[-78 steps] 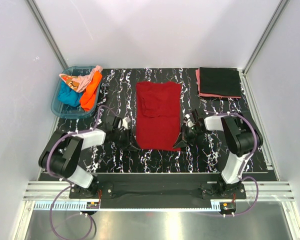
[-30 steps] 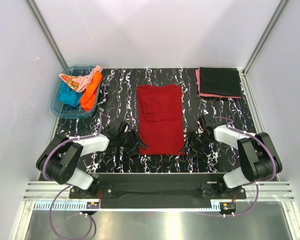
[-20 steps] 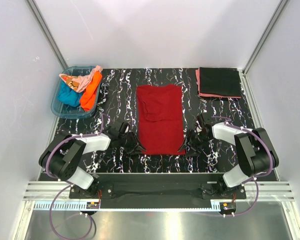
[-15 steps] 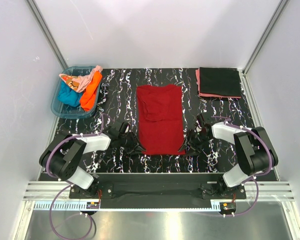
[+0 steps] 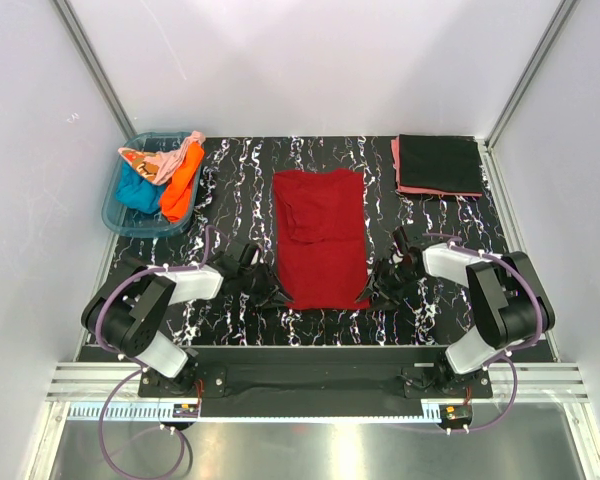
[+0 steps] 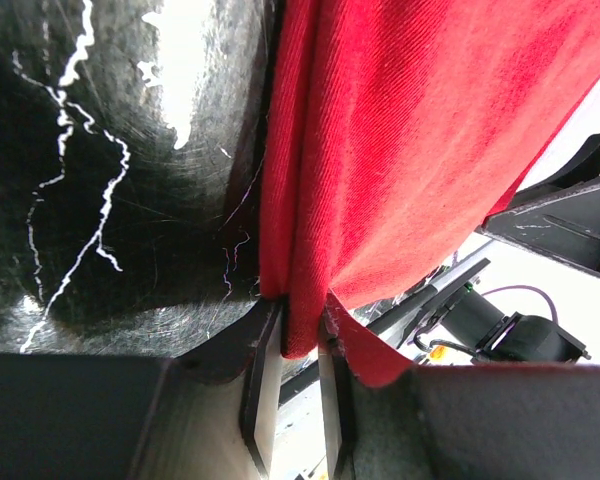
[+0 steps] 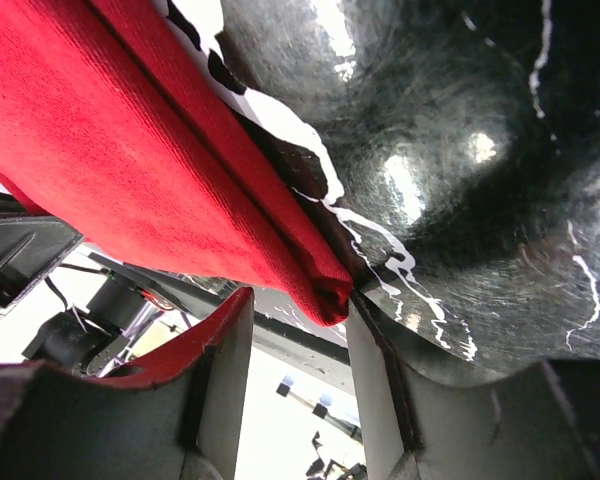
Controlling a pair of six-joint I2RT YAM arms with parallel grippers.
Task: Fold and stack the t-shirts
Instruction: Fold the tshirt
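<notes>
Shirt log, dark red t-shirt (image 5: pixel 320 235): lying flat at centre of surface (image 5: pixel 240 170) as a long strip, running near to far, doubled layers showing at both near corners.

Left tool (image 6: pixel 295 325): clenching on near left corner of strip, cloth edge pinched between both fingers, no gap showing.

Right tool (image 7: pixel 298 305): straddling near right corner; folded edge sitting between fingers, pressing against one, bright gap showing beside the other. Cannot tell whether actually gripping.

Both arms: reaching low over surface toward near end of strip.

Black t-shirt (image 5: pixel 440 163): lying folded at far right corner, resting on salmon pink t-shirt (image 5: pixel 395 160), pink edge peeking out along left and near sides.

Blue tub (image 5: pixel 115 215), far left: holding teal t-shirt (image 5: pixel 135 190), orange t-shirt (image 5: pixel 183 185) and pale peach t-shirt (image 5: pixel 160 162) in loose heap, orange one draping over right rim.
</notes>
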